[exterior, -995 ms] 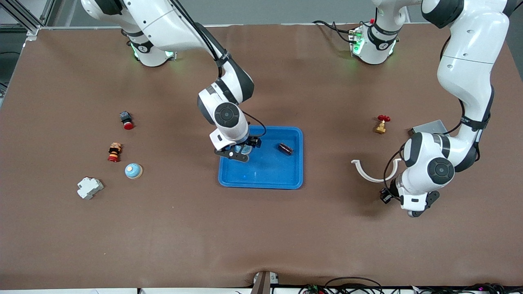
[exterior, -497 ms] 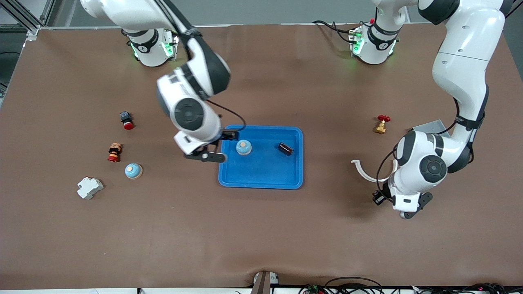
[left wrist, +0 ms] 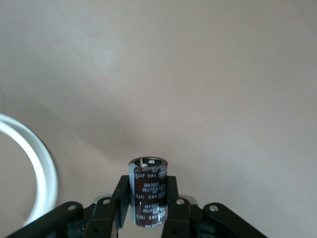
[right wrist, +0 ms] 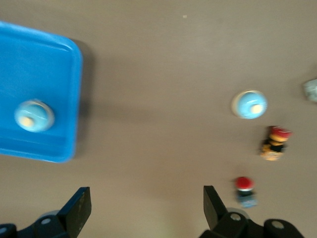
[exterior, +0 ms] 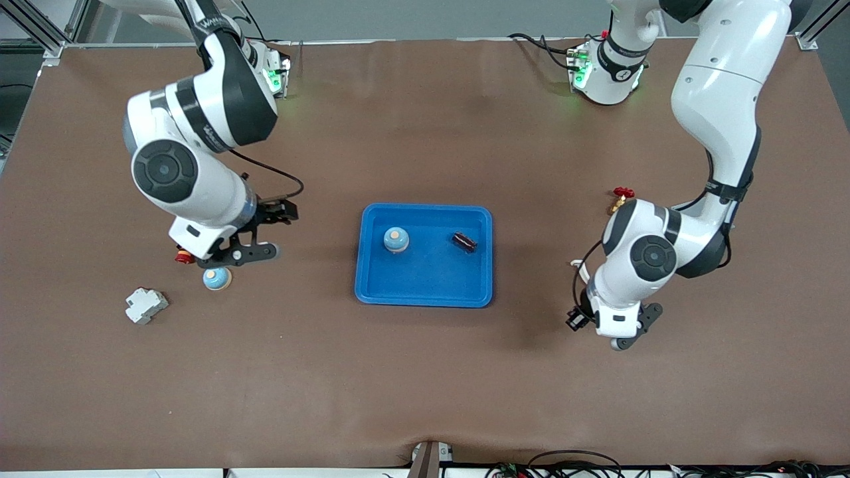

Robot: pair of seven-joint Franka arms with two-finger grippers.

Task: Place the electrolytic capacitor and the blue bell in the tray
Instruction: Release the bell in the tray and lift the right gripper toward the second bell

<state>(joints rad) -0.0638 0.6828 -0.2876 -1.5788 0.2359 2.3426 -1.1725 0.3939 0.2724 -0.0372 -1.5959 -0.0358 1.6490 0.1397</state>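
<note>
The bright-blue tray point(exterior: 425, 292) lies mid-table. In it stand a blue bell point(exterior: 396, 239) and, lying down, a dark electrolytic capacitor point(exterior: 463, 241). A second blue bell point(exterior: 216, 279) rests on the table toward the right arm's end. Just above that bell hangs my right gripper point(exterior: 239, 254), open and empty point(right wrist: 147, 198); its wrist view shows the tray point(right wrist: 54, 64) and both bells point(right wrist: 33, 115) point(right wrist: 249, 104). My left gripper point(exterior: 624, 335) hovers over bare table between the tray and the left arm's end. It point(left wrist: 147, 198) is shut on another maroon capacitor point(left wrist: 148, 191), held upright.
A white curved piece point(left wrist: 39, 168) lies under the left hand. A red-handled brass valve point(exterior: 621, 196) peeks out by the left arm. Toward the right arm's end are a white-grey block point(exterior: 146, 305), a red-and-yellow stacked piece point(right wrist: 275, 143) and a red push button point(right wrist: 245, 191).
The right gripper let go of the blue bell in the tray and swung away toward its own end of the table. The left arm shifted toward the tray, still shut.
</note>
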